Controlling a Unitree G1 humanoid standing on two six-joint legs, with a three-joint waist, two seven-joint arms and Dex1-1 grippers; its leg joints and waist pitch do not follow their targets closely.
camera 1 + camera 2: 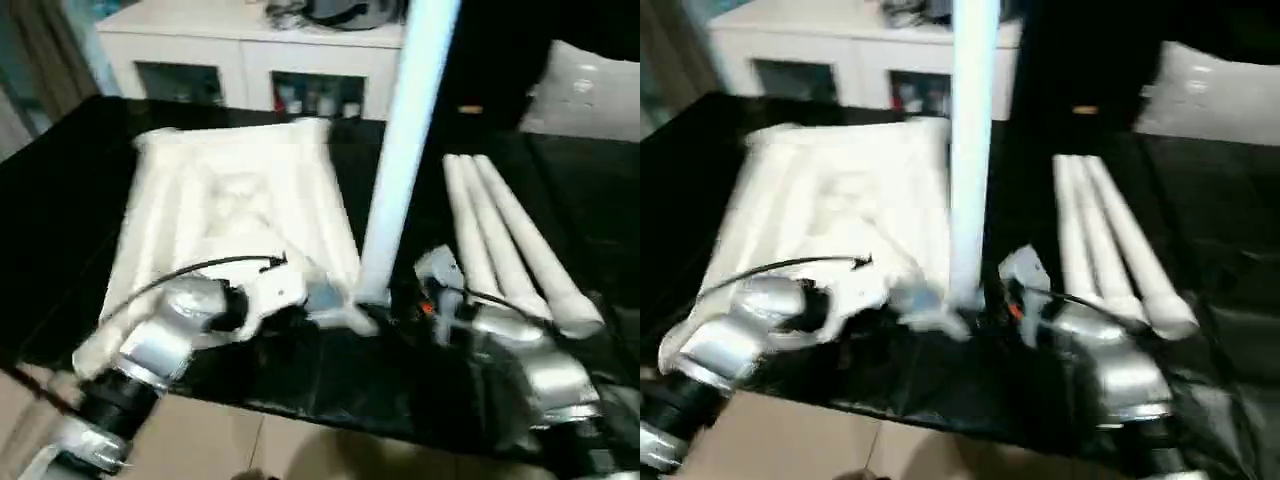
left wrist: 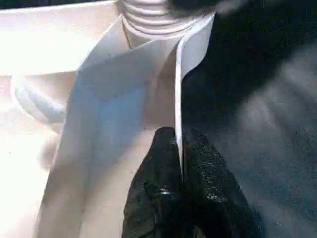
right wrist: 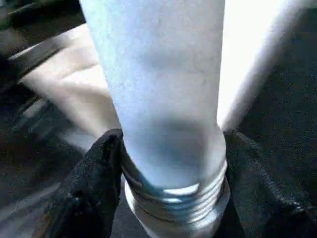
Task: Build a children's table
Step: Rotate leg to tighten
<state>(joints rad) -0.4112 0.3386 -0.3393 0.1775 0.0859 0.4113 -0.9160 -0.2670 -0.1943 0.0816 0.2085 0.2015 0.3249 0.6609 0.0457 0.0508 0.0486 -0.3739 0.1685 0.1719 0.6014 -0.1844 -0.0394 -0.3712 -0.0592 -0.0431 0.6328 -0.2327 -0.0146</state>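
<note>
Leg-fitting step: left gripper pinches the table top's thin corner wall between its fingers, right gripper fingers clasp the upright leg at its threaded base, which likely next needs twisting into the corner socket.

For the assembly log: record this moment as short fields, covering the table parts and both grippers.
tabletop: the tabletop lies underside up on the black work surface
standing leg: one leg stands upright at the tabletop's near right corner
spare legs: three spare legs lie side by side to the right
left gripper: left gripper, fingers pinching the tabletop's edge wall
right gripper: right gripper, fingers on either side of the standing leg's threaded base
</note>
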